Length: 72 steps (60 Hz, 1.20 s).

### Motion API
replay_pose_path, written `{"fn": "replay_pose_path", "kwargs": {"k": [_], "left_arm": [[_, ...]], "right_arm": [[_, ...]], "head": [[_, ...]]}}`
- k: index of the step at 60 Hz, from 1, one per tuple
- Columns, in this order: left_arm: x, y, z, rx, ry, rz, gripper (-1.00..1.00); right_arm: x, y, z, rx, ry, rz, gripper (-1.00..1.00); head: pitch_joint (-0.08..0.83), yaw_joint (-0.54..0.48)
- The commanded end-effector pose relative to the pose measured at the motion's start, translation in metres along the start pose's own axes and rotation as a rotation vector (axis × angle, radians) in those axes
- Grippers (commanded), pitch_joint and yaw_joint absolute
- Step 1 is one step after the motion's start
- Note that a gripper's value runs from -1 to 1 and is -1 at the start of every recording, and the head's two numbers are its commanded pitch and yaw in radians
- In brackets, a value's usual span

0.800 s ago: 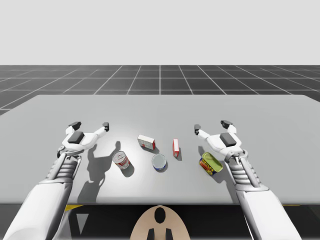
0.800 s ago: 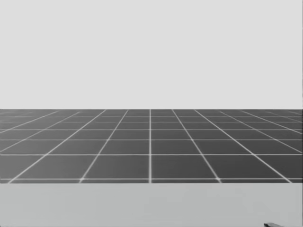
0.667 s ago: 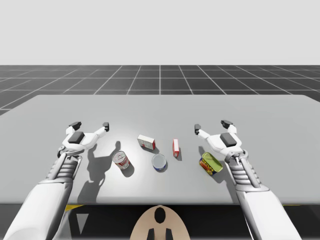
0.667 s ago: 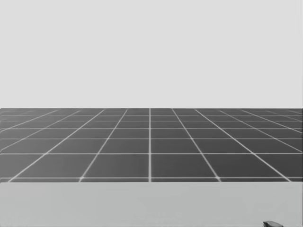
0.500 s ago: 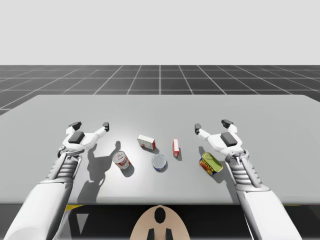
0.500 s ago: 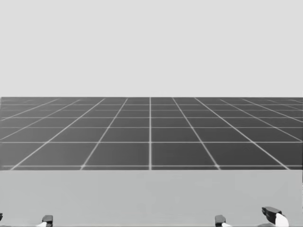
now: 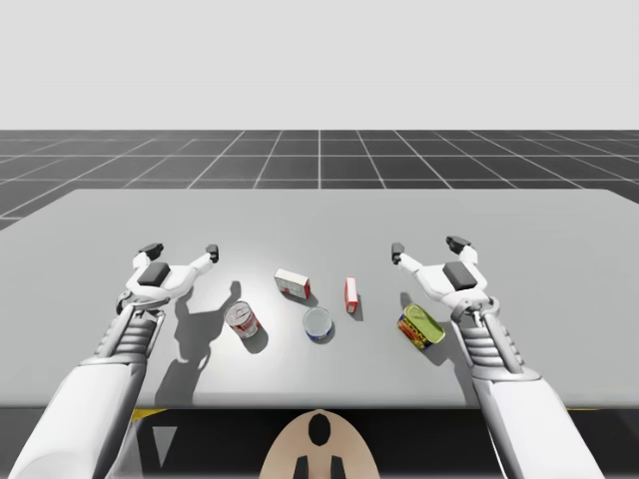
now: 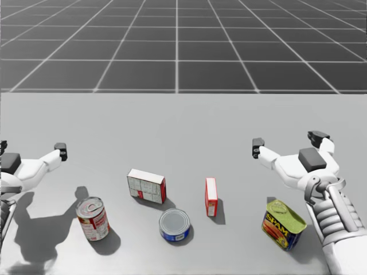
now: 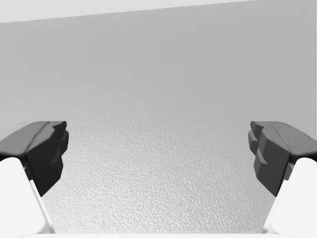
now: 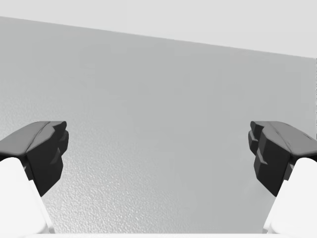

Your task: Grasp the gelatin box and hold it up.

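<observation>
High view: a grey counter (image 7: 319, 215) with my two white arms reaching in from the near edge. My left end effector (image 7: 181, 249) hangs over the counter's left part with its dark-tipped fingers spread wide apart and nothing between them. My right end effector (image 7: 427, 245) does the same on the right, its fingers also wide apart and holding nothing.

Five things lie between the arms. A flat white-and-red box (image 7: 292, 284) lies left of centre. A narrow red box (image 7: 351, 294) stands on edge just right of centre, apart from the flat one. Which of the two is the gelatin box cannot be told. Both rest on the counter, well apart from either end effector.

Nearer me, a red-and-white can (image 7: 243, 319) stands upright at the left. A blue can (image 7: 318, 323) stands between the boxes. A yellow-and-green can (image 7: 422, 325) lies close beside my right wrist.
</observation>
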Motion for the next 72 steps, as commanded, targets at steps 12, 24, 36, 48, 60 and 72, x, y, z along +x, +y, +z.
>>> {"fn": "replay_pose_path", "kwargs": {"k": [12, 24, 36, 48, 60, 72], "left_arm": [[0.002, 0.002, 0.0, -0.001, -0.005, 0.009, -1.0], [0.003, 0.002, 0.001, -0.002, -0.011, 0.021, -1.0], [0.004, 0.003, 0.002, -0.005, -0.022, 0.027, -1.0], [0.006, 0.004, 0.003, -0.014, -0.037, 0.035, -1.0], [0.007, 0.005, 0.003, -0.019, -0.047, 0.042, -1.0], [0.007, 0.004, 0.004, -0.021, -0.047, 0.041, -1.0]], "right_arm": [[-0.001, 0.007, 0.0, -0.008, -0.03, 0.016, -1.0], [0.009, 0.017, 0.01, 0.039, -0.042, -0.009, -1.0], [0.05, 0.049, 0.063, 0.114, -0.08, -0.007, -1.0], [0.049, 0.084, 0.102, 0.192, -0.063, -0.047, -1.0], [0.025, 0.115, 0.116, 0.241, -0.015, -0.149, -1.0], [-0.001, 0.134, 0.111, 0.245, 0.06, -0.253, -1.0]], "head": [[0.677, -0.1], [0.69, -0.1], [0.685, -0.09], [0.683, -0.09], [0.687, -0.08], [0.692, -0.08]]}}
